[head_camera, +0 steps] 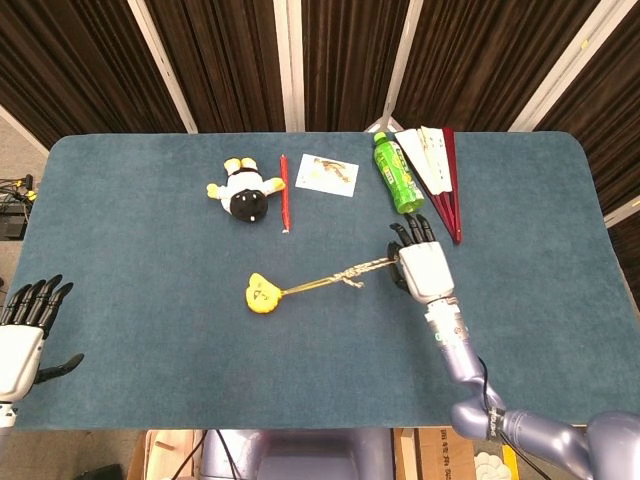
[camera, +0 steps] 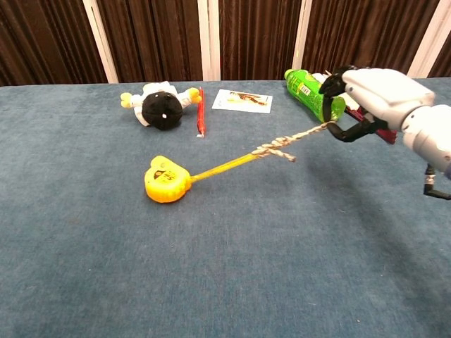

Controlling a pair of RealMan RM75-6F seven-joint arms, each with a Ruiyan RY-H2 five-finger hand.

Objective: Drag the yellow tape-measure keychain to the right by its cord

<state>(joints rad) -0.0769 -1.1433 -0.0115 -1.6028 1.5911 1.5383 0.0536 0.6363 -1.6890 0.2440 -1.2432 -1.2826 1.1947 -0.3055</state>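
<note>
The yellow tape-measure keychain (head_camera: 262,294) (camera: 167,180) lies on the blue table, a little left of centre. Its braided cord (head_camera: 345,274) (camera: 282,145) runs taut up and to the right, knotted midway. My right hand (head_camera: 421,265) (camera: 372,93) pinches the cord's far end, held well above the cloth, below the green bottle. My left hand (head_camera: 22,330) is held above the table's near left edge, fingers spread, holding nothing; the chest view does not show it.
A black and yellow plush toy (head_camera: 243,192) (camera: 160,105), a red pen (head_camera: 284,193) (camera: 201,113) and a card (head_camera: 327,174) (camera: 242,101) lie at the back. A green bottle (head_camera: 398,174) (camera: 313,94) and a red folded fan (head_camera: 443,180) (camera: 370,105) lie close behind my right hand.
</note>
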